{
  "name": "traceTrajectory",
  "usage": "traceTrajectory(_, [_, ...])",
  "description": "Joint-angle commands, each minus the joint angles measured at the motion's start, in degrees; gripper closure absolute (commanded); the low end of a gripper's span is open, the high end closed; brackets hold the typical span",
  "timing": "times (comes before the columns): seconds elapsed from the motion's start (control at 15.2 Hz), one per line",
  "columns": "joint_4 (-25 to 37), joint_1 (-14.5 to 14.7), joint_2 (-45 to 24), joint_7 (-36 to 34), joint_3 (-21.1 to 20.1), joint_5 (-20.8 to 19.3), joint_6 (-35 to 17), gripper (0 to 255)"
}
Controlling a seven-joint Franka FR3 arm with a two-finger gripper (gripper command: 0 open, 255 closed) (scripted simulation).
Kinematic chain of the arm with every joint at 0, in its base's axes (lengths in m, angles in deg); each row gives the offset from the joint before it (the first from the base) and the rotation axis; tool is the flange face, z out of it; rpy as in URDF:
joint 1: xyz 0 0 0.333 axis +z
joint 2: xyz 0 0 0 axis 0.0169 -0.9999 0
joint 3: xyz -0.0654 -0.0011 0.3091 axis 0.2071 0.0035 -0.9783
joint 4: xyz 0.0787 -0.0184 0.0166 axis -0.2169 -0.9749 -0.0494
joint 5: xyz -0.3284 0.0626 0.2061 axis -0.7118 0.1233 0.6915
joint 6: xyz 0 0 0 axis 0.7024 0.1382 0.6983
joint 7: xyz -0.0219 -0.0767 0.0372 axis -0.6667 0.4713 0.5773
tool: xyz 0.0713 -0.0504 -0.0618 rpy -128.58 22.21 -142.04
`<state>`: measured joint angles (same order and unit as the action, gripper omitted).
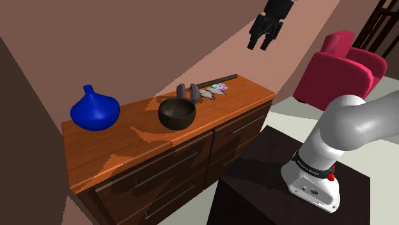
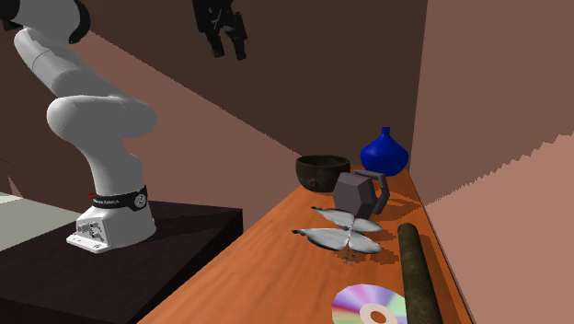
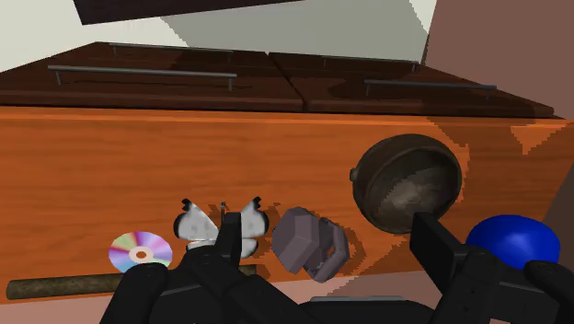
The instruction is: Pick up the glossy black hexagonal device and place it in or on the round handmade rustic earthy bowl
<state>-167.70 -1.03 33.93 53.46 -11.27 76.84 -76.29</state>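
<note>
Plenty of bare room along the front edge of the orange dresser top (image 1: 128,156), with everything but the bowl pushed toward the back edge. High above, black gripper (image 1: 261,43), fingers wide apart, holding nothing, likely lining up before coming down. At one end, blue vase (image 1: 94,108). Next, dark round bowl (image 1: 177,113), open side up, ready to be filled. Just beside it by the back edge, dark grey hexagonal device (image 2: 354,193). Then pale butterfly (image 2: 345,232) and shiny disc (image 2: 368,306).

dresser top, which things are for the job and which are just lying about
For the job: hex device, bowl.
Lying about: blue vase, butterfly, disc, stick.
</note>
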Motion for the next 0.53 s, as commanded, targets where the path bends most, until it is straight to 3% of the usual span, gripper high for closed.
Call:
traceTrajectory(0.0, [0.0, 0.0, 0.0, 0.0, 0.0, 0.0, 0.0, 0])
traceTrajectory(0.46, [1.38, 0.63, -13.13, -3.03, -2.56, 1.67, -10.01, 0])
